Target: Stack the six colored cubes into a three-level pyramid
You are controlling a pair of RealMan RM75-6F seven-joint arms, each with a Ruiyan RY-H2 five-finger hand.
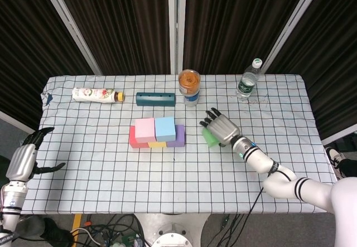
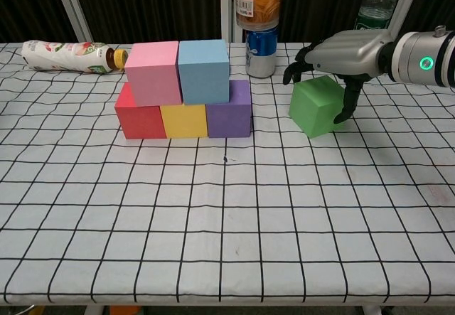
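Checked tablecloth (image 2: 234, 215), dark curtains (image 1: 122, 24) behind | green cube (image 2: 317, 107) under my right hand (image 2: 343, 53) | fingers straddling it, contact unclear

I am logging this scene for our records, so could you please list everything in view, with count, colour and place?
red cube: 1, red, bottom row, left end
yellow cube: 1, yellow, bottom row, middle
purple cube: 1, purple, bottom row, right end
pink cube: 1, pink, second level, left
blue cube: 1, light blue, second level, right
green cube: 1, green, on the cloth right of the stack
lying bottle: 1, white, far left
block: 1, dark teal, behind the stack
can: 1, blue, behind the stack
jar: 1, clear with orange contents, on the can
water bottle: 1, clear, far right
tablecloth: 1, white with black grid
left hand: 1, grey, off the table's left edge, holds nothing
right hand: 1, grey, over the green cube, fingers around it
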